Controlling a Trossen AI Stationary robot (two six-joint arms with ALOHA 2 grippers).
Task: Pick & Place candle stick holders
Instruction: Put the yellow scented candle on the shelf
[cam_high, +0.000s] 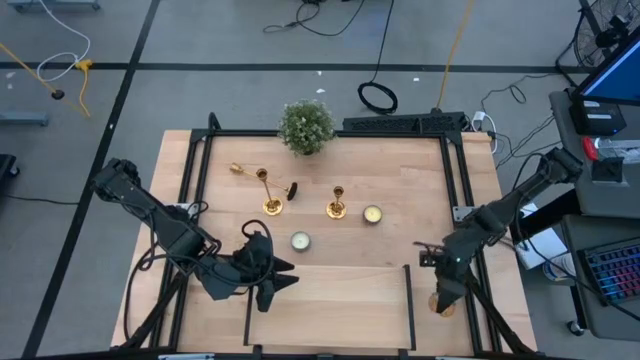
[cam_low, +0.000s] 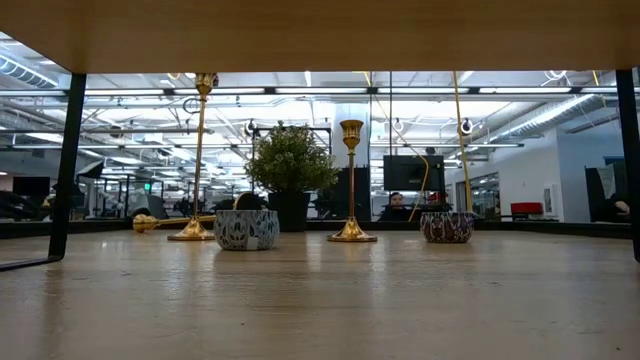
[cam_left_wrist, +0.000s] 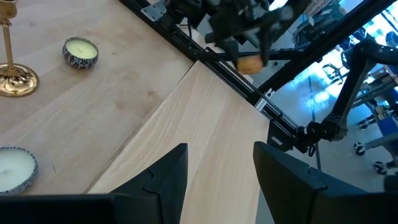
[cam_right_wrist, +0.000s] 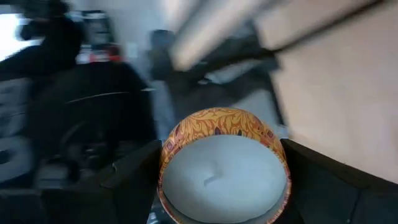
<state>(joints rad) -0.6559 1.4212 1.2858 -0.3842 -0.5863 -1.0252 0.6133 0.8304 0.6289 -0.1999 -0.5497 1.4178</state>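
Right gripper (cam_right_wrist: 221, 186) is clamped on an orange-patterned tealight candle (cam_right_wrist: 224, 165), 1 finger on each side of the tin, white wax facing the wrist camera. In the high view it sits at the table's front right edge (cam_high: 441, 300), over the black frame rail (cam_high: 466, 190), with the candle showing just under it.

Left gripper (cam_left_wrist: 219, 171) is at the front left of the table (cam_high: 262, 268); jaws stand partly apart with bare wood between them, holding nothing.

Candle stick holders: 3 brass ones, all in the middle-back area of the table (cam_high: 340, 310), none touched by either gripper.
- 1 upright left of centre (cam_high: 271, 192), base on the wood.
- 1 upright near centre (cam_high: 337, 203).
- 1 lying on its side further left and back (cam_high: 243, 170).

Low view shows the 2 upright ones (cam_low: 199, 155) (cam_low: 351, 180) and the fallen one low behind (cam_low: 160, 222).

Other items: white tealight (cam_high: 300, 241) in front of the 2 uprights, pale-green tealight (cam_high: 372, 214) just right of the centre holder, potted plant (cam_high: 306, 127) at the back edge.
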